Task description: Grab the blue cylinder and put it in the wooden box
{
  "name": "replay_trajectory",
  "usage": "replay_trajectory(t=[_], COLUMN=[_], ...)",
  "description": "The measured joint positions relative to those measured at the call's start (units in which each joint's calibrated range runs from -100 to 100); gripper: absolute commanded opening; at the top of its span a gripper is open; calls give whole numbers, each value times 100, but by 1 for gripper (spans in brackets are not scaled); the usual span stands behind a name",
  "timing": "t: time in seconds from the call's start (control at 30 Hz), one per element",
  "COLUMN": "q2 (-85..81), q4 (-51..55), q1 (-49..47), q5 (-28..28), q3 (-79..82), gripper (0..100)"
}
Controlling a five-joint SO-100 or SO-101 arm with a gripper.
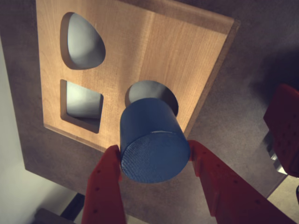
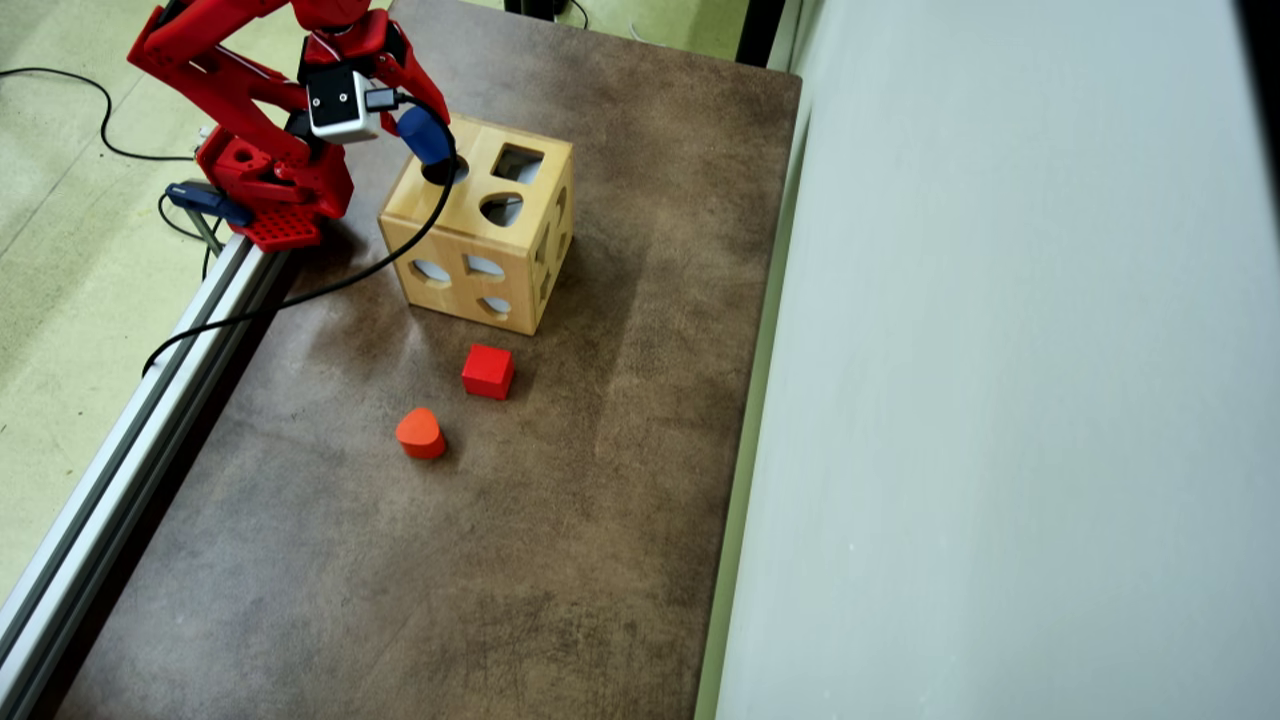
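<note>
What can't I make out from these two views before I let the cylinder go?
- Round hole in the wooden box: mostly covered by the blue cylinder in the wrist view, so alignment is uncertain.
- Inside of the box: only patches of light grey visible through most cut-outs in both views.
- Gripper: fingertips hidden behind the cylinder in the wrist view; too small in the overhead view.
- Cylinder's far end: out of sight in both views.

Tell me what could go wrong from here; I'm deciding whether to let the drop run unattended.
1. The blue cylinder is held tilted over the round hole in the wooden box, not squarely above it; on release it may catch the rim.
2. The gripper jaws pinch only its near end, so it could swing or slip.
3. A bounced block could roll off the table.
</note>
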Motion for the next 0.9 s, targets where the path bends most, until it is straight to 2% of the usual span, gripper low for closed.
replay_trajectory(t=[0.9], q2=[729], q4=[-8], q1=[316], q5=[0], q3=[0], gripper=[2])
